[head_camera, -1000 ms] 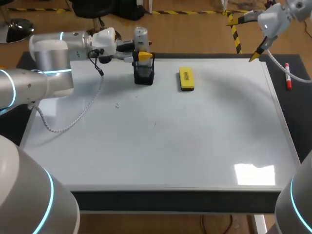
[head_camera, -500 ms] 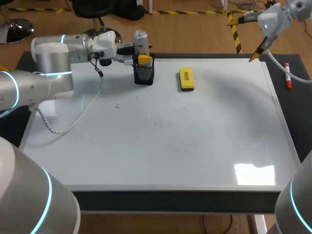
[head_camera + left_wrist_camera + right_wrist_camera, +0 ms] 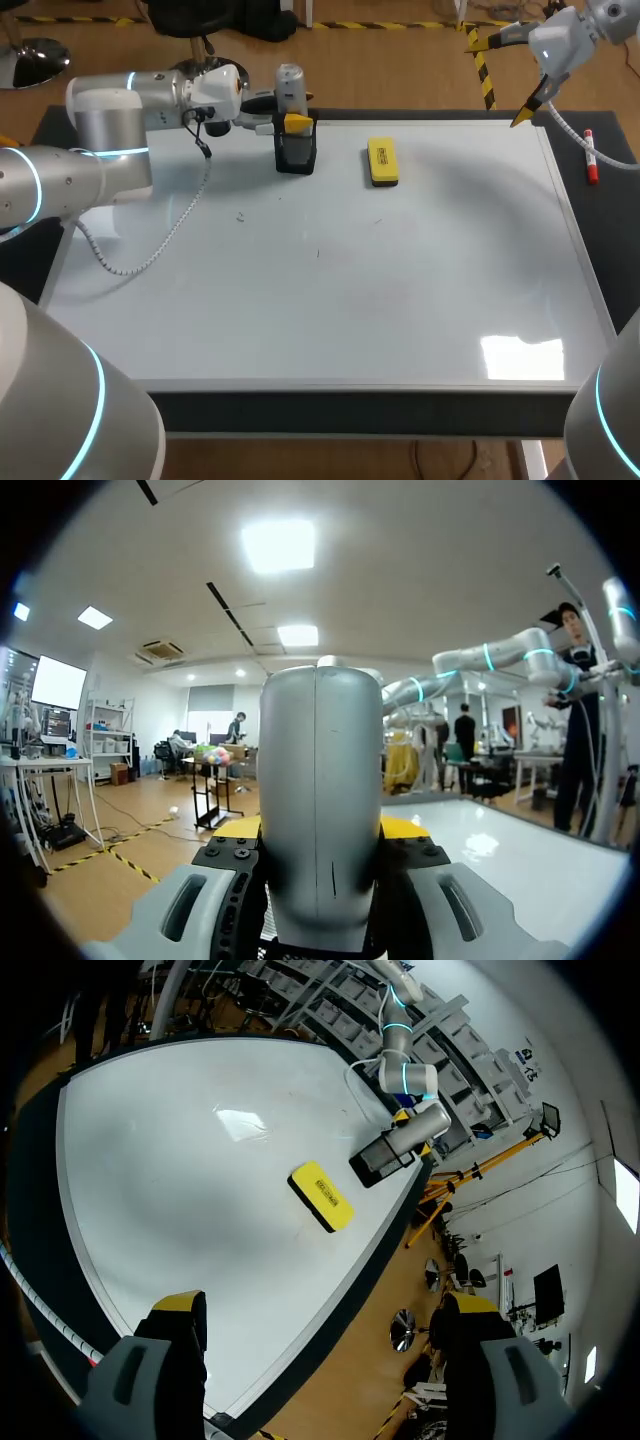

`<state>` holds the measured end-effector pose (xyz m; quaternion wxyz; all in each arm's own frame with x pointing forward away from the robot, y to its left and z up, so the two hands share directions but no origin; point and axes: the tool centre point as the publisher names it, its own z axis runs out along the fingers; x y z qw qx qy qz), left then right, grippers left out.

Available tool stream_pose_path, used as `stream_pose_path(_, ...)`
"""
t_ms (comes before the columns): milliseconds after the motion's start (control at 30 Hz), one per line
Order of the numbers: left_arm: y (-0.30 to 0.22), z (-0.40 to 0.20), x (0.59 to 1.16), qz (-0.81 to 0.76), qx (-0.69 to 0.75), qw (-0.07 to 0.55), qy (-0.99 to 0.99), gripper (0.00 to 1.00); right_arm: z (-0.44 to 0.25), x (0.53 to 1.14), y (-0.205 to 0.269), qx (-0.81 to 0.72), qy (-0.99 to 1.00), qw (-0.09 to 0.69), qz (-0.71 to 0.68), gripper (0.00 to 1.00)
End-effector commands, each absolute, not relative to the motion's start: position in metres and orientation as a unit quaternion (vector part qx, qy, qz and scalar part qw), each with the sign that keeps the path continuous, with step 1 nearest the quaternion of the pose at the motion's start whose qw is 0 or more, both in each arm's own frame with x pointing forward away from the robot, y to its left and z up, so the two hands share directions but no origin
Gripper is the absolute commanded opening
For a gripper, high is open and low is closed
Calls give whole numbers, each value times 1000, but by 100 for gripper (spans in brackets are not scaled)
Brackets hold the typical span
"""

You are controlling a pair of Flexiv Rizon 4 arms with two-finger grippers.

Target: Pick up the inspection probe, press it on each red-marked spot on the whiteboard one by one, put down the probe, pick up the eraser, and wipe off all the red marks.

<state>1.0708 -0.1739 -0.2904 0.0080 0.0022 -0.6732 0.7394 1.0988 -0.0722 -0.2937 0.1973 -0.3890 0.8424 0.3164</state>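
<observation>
- The right gripper (image 3: 325, 1306) hangs over the whiteboard (image 3: 170, 1160) edge, its yellow-tipped fingers spread wide with nothing between them.
- Ahead of it the yellow eraser (image 3: 322, 1196) lies flat on the board.
- Just beyond stands a black holder (image 3: 376, 1161), where the left arm (image 3: 408, 1078) ends.

Location: robotics lab, test bench. Basis: two grey robot arms with lit blue joint rings, left arm (image 3: 105, 115) and right arm (image 3: 562, 38), flank a dark tabletop (image 3: 350, 412) bearing a large whiteboard (image 3: 350, 290). Bench kit: grey inspection probe (image 3: 290, 82) in a black holder (image 3: 296, 152), yellow eraser (image 3: 382, 162); red marker (image 3: 590, 160) beside the board.
</observation>
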Motion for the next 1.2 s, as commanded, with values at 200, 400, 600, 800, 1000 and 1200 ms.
stream_pose_path(200, -173, -288, 1069, 738, 4, 5, -674, 30, -293, 1099, -73, -391, 843, 196, 314, 100)
stream_pose_path(400, -174, -288, 1069, 737, 4, 5, -676, 42, -293, 1099, -73, -391, 843, 196, 314, 100)
stream_pose_path(600, -175, -287, 1069, 737, 4, 5, -676, 44, -293, 1099, -73, -391, 843, 196, 314, 100)
stream_pose_path(800, -175, -285, 1068, 737, 3, 2, -675, 44, -293, 1099, -73, -391, 843, 196, 314, 100)
stream_pose_path(1000, -174, -282, 1066, 737, 2, -1, -675, 69, -293, 1099, -73, -391, 843, 196, 314, 100)
stream_pose_path(1200, -173, -275, 1064, 734, -2, -8, -679, 100, -293, 1099, -73, -391, 843, 196, 314, 100)
